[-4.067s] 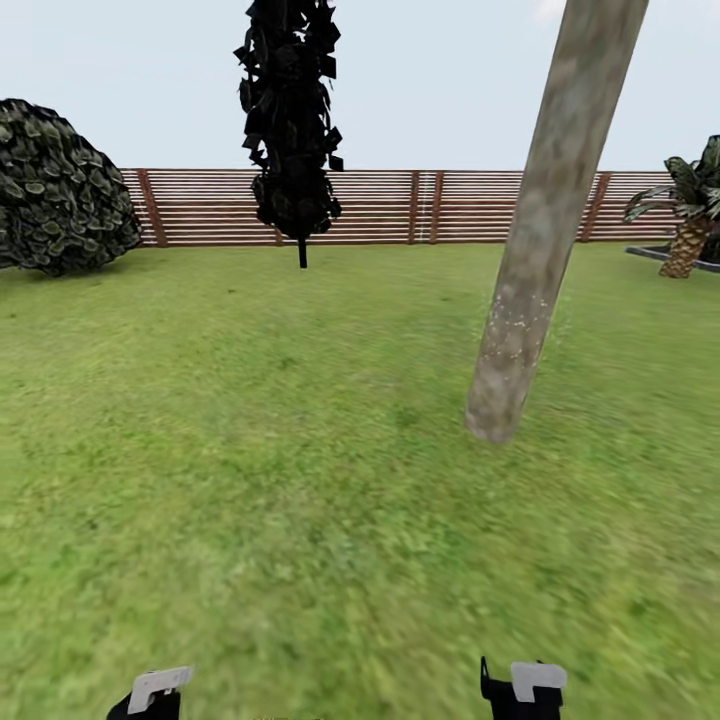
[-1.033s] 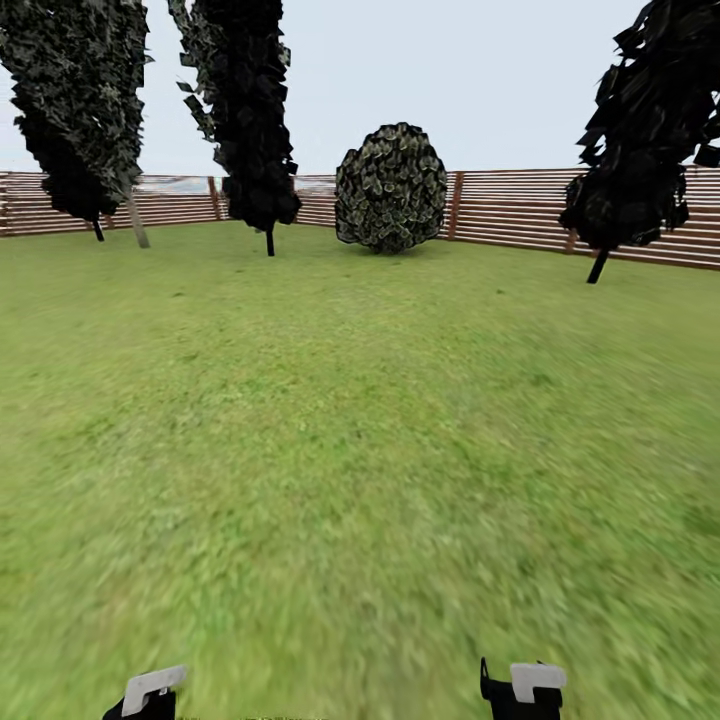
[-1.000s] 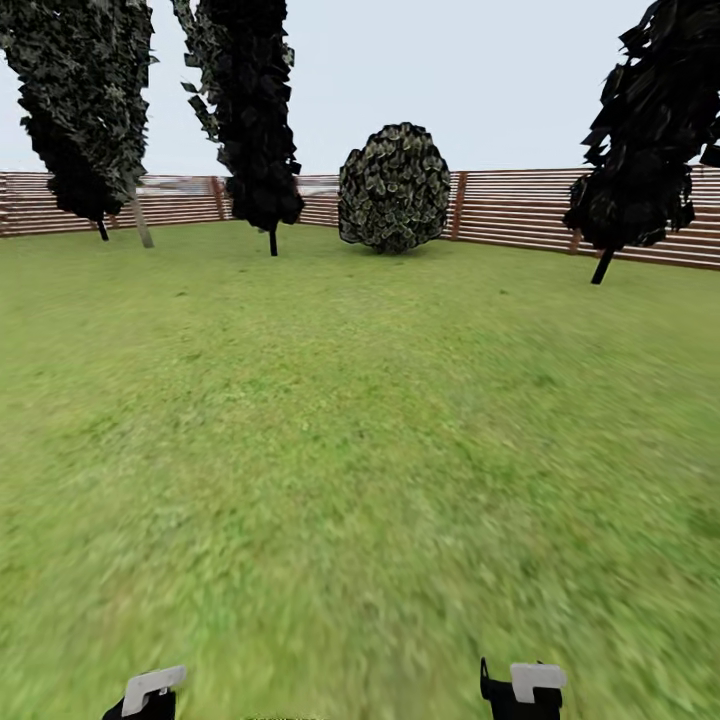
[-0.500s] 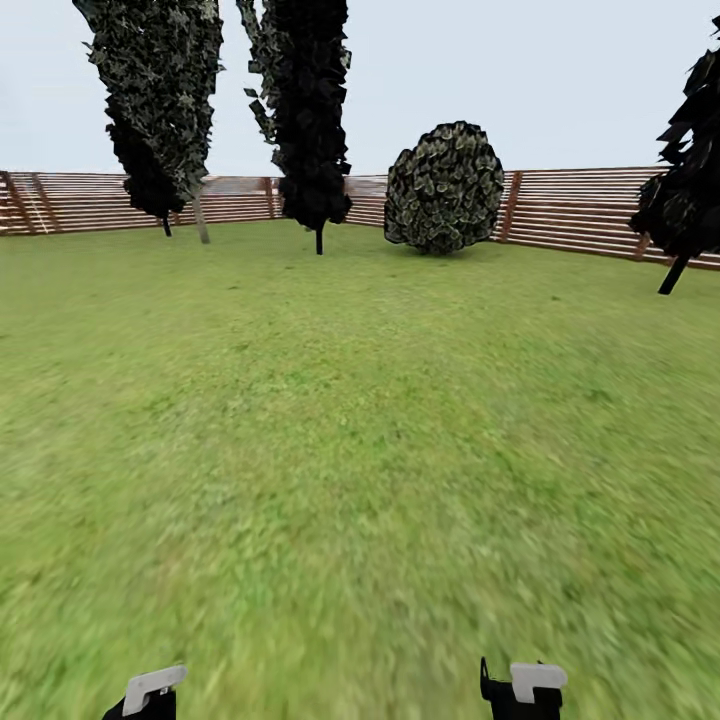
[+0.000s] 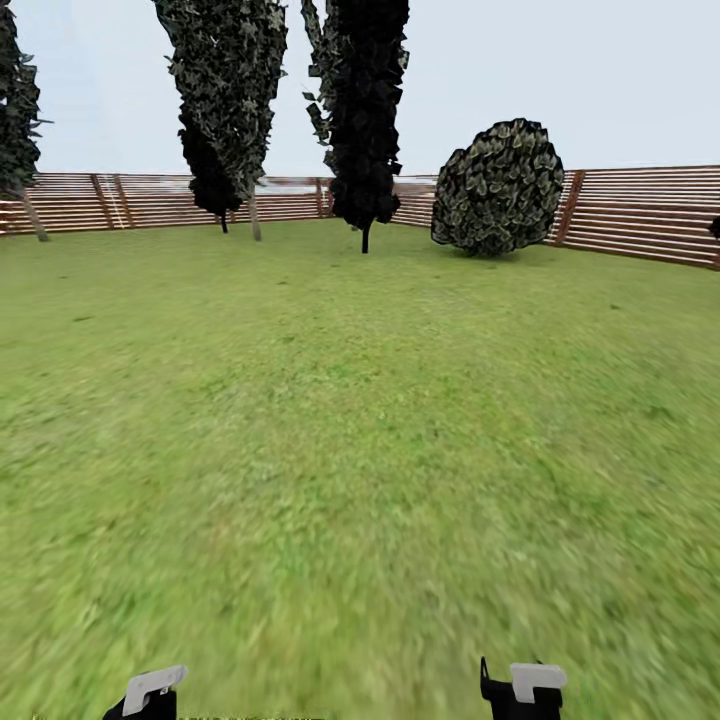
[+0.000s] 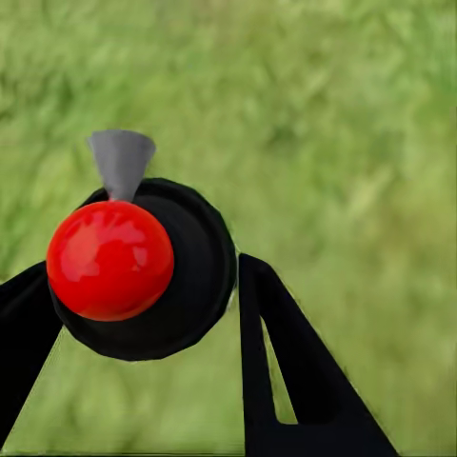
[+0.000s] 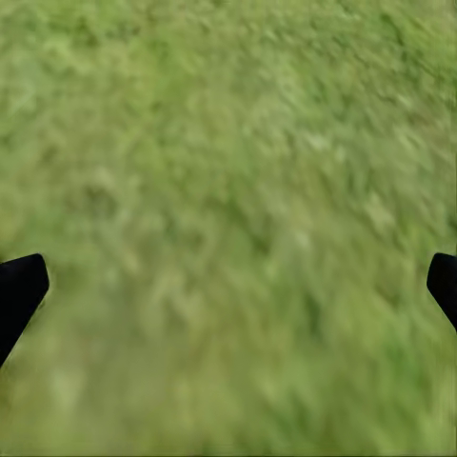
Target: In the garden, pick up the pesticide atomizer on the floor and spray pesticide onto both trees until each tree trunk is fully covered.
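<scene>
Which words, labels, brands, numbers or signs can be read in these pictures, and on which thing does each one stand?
None: no readable text shows.
The pesticide atomizer between the left gripper's jaws bears only a plain red ball, no label.
The wooden fence and lawn carry no sign.

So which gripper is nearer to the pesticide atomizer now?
Left. The left gripper has the pesticide atomizer between its jaws, above the lawn. The right gripper is open over bare grass, with nothing between its jaws.

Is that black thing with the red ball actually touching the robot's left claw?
Touching. In the left wrist view the pesticide atomizer sits between the left gripper fingers, pressed against both.
</scene>
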